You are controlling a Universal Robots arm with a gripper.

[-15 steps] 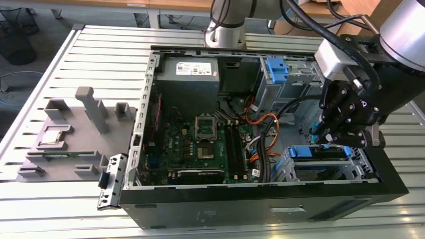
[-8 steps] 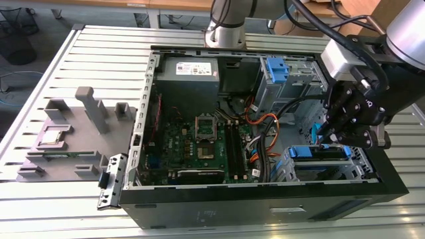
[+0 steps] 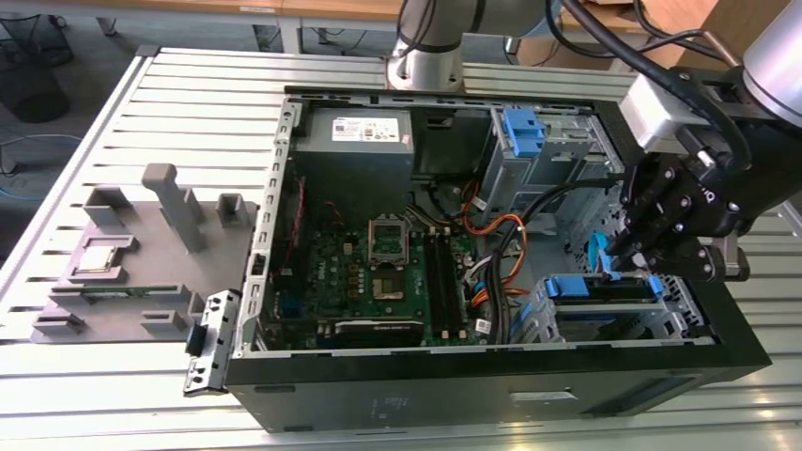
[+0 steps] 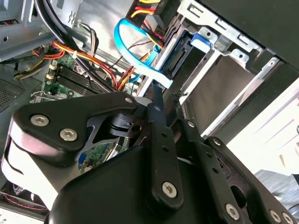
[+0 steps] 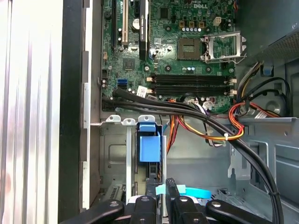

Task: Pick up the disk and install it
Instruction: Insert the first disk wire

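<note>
Gripper (image 3: 623,266) at the case's (image 3: 501,385) corner bay, jaws part open above the disk (image 3: 606,287) — blue frame seated in the bay; motherboard (image 5: 187,42) beside

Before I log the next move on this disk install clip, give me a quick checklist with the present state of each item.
1. Gripper above the drive bay at the case's corner: ok.
2. Disk at the bay under the gripper, blue frame visible: ok.
3. Disk fully seated in the bay: cannot tell.
4. Gripper closed on the disk: no, jaws part open.
5. Black cables run beside the bay, not across its opening in the first wrist view: ok.
6. Case open and flat on the table: ok.
</note>
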